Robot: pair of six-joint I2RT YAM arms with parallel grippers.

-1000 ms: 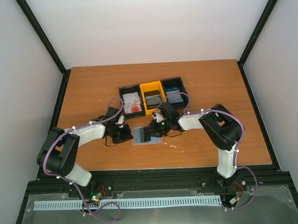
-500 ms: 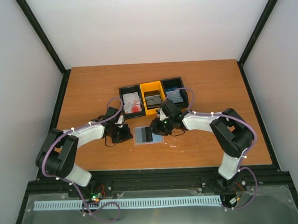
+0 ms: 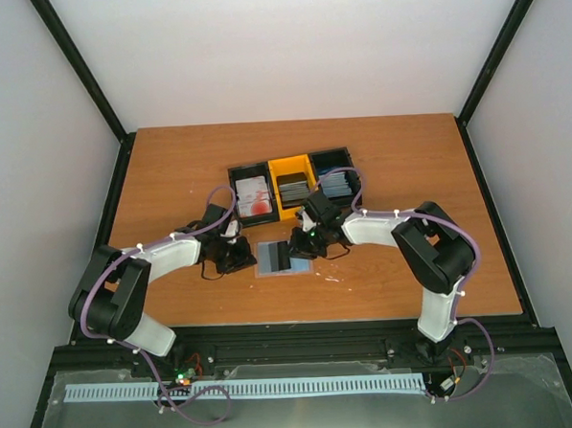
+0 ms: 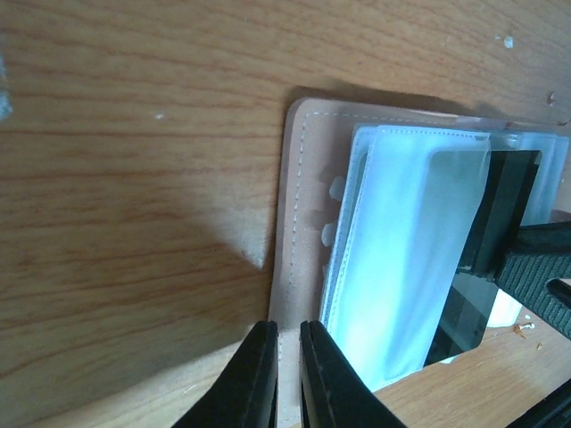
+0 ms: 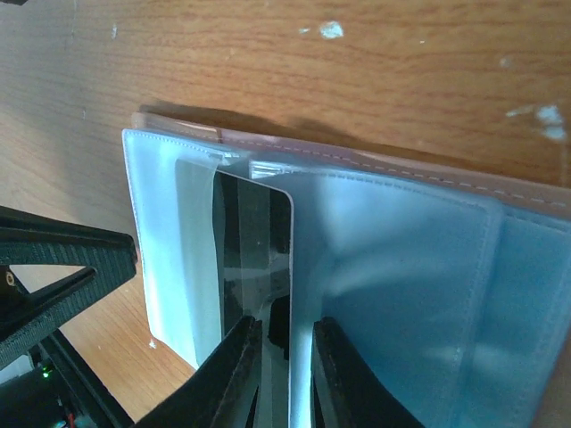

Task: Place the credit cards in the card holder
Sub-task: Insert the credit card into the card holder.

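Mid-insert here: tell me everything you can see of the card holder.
The card holder lies open and flat on the wooden table. It has a tan stitched cover and clear plastic sleeves. A dark card sits partway inside one sleeve. The left gripper is slightly open at the cover's edge; the right gripper is open at the card's edge.

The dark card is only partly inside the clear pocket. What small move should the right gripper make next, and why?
Probably the right gripper should close on the dark card and slide it a little deeper into the clear pocket. Part of the card sticks out, the fingers are open around its outer edge, and the left gripper is slightly open at the cover of the card holder, where it can close to steady it.
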